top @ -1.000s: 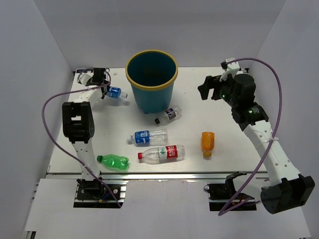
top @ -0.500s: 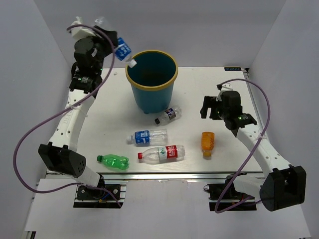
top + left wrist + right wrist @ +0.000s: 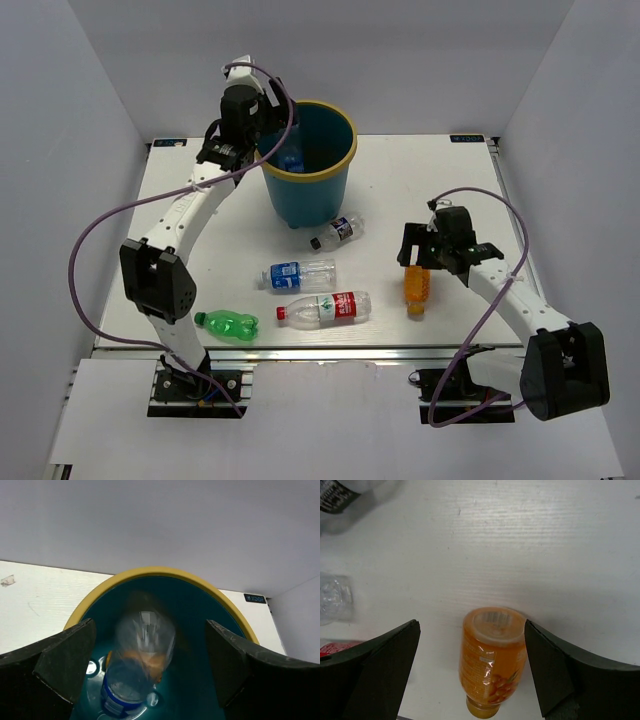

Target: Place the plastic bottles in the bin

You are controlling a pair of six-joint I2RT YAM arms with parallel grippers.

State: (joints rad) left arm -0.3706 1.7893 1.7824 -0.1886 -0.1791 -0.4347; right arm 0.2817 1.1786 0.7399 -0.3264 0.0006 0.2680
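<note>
Now the right claw [image 3: 471, 630], wide open and empty, hangs over the orange bottle [image 3: 492, 670] lying on the desk [image 3: 530, 550], with the bottle's long axis across the grip. The left claw [image 3: 150, 625] is open above the bin [image 3: 165, 572], where a blurred bottle [image 3: 140, 665] is probably falling in.

Bright even light, soft shadows; falling bottle [image 3: 142, 655] motion-blurred.

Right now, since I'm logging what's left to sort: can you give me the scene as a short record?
Left tool: open, over the bin
In bin: blurred bottle, blue label
Right tool: open, over the orange bottle
Lying on table: orange bottle, green bottle, red-label bottle, large blue-label bottle, small blue-label bottle beside the bin
</note>
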